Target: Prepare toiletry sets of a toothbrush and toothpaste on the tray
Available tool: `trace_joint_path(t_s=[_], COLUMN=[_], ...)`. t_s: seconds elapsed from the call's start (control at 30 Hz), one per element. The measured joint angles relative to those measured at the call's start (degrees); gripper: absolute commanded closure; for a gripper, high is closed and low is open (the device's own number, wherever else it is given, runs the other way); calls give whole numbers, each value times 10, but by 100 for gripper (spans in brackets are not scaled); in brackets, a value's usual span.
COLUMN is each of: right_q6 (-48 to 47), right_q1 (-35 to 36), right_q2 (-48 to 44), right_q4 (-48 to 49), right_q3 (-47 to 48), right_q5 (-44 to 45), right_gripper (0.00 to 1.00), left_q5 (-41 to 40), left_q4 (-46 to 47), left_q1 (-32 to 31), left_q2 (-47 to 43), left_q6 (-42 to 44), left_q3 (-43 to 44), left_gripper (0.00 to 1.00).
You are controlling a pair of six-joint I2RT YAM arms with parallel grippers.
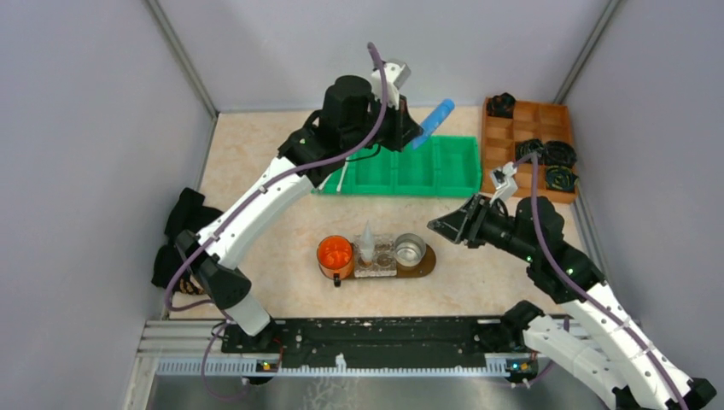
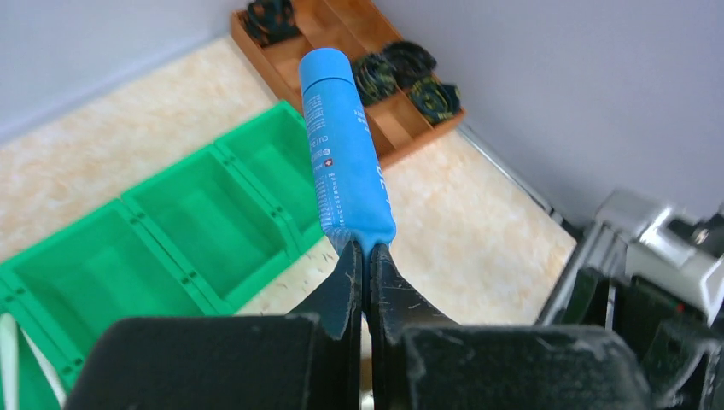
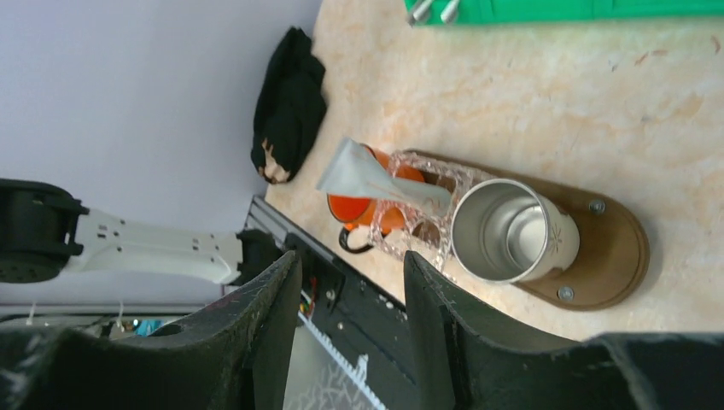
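My left gripper (image 1: 416, 137) is shut on the crimped end of a blue tube (image 1: 434, 121), held in the air above the green bin (image 1: 444, 166); the left wrist view shows the tube (image 2: 341, 154) sticking out past the closed fingertips (image 2: 365, 252). My right gripper (image 1: 437, 226) is open and empty, just right of the dark brown tray (image 1: 424, 263). On the tray stand an orange cup (image 1: 335, 254), a clear glass holder (image 1: 376, 265) with a white tube (image 1: 367, 239) upright in it, and a metal cup (image 1: 410, 249). White toothbrush sticks (image 1: 342, 178) lie in the bin's left compartment.
An orange-brown compartmented box (image 1: 528, 145) with black coiled items stands at the back right. A black cloth (image 1: 179, 235) lies at the left wall. The black rail (image 1: 367, 337) runs along the near edge. Walls close in both sides.
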Motion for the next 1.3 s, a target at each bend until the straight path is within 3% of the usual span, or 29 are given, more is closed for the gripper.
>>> trace_joint_path(t_s=[0.27, 0.43, 0.63, 0.8, 1.1, 1.3], right_q6=[-22, -82, -190, -265, -396, -483], right_q1=[1, 1, 2, 9, 20, 20], right_q2=[-15, -20, 30, 68, 101, 108], right_q4=[-53, -99, -150, -158, -83, 11], right_q3=[-9, 35, 126, 139, 134, 115], right_q5=[-17, 11, 98, 202, 362, 385], right_gripper=[54, 55, 55, 55, 52, 52], left_q5=[-18, 24, 99, 143, 151, 115], left_q4=[38, -6, -59, -97, -141, -176], left_q1=[21, 42, 69, 84, 92, 93], left_q2=[7, 59, 88, 94, 92, 90], left_q6=[-12, -51, -95, -129, -176, -211], left_q3=[12, 88, 100, 99, 98, 95], left_gripper=[100, 100, 100, 100, 100, 100])
